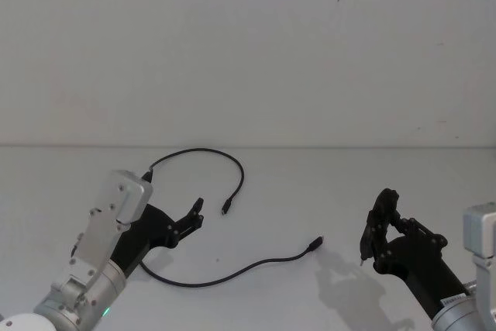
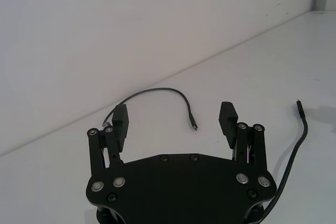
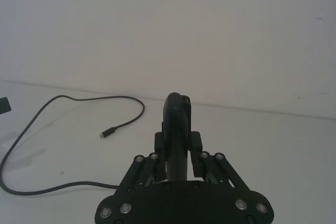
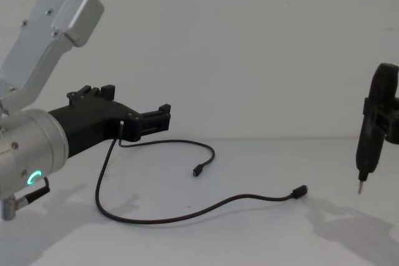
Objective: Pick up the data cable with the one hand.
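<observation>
The left gripper (image 1: pixel 194 216) is hovering low over the left side of the white tabletop (image 1: pixel 310 191), its fingers (image 2: pixel 120 120) spread wide and gripping nothing, while a green ring (image 4: pixel 32 177) is glowing on the silver arm behind it. The data cable (image 1: pixel 198 150) is lying loose on the tabletop. One plug (image 1: pixel 225 209) is resting just ahead of the left gripper's fingertips. From there the cable is arcing back toward the wall, passing out of sight under the gripper and emerging nearer the robot. It is then sweeping across to the other plug (image 1: pixel 318 243) near the middle of the tabletop. Whether the gripper is touching the cable cannot be told. The right gripper (image 1: pixel 381 218) is hanging above the right side of the tabletop, well apart from the cable. Its fingers are clenching a dark pen-like tool (image 3: pixel 176 124) that is pointing down.
</observation>
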You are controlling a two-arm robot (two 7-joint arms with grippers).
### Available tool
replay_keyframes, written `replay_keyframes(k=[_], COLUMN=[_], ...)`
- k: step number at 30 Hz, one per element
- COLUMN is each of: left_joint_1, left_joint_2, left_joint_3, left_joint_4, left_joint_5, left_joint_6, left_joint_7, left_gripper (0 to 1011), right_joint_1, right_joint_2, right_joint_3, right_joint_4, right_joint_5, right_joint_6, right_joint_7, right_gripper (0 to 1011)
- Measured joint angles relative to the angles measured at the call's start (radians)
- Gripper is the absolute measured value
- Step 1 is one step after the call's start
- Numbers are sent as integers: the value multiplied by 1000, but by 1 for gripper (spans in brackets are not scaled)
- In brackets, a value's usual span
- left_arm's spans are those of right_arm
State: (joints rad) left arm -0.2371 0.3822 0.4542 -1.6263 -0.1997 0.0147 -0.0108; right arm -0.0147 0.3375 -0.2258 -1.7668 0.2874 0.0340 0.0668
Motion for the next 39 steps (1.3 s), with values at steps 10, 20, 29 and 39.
replay_keyframes(k=[10, 20, 29, 39], left_joint_1=[0, 0, -11, -43], left_joint_2=[0, 0, 1, 4], left_joint_3=[0, 0, 1, 9], left_joint_4=[0, 0, 10, 44], left_joint_5=[0, -1, -16, -75], left_joint_6=[0, 0, -4, -16], left_joint_7=[0, -1, -40, -162], left_gripper=[1001, 1001, 1001, 1001], right_joint_1=[0, 0, 0, 0], right_joint_2=[0, 0, 0, 0], right_joint_3=[0, 0, 0, 0], right_joint_4=[0, 0, 0, 0], right_joint_5=[0, 0, 0, 0], right_joint_6=[0, 0, 0, 0], right_joint_7=[0, 0, 0, 0], right_gripper=[269, 269, 269, 269])
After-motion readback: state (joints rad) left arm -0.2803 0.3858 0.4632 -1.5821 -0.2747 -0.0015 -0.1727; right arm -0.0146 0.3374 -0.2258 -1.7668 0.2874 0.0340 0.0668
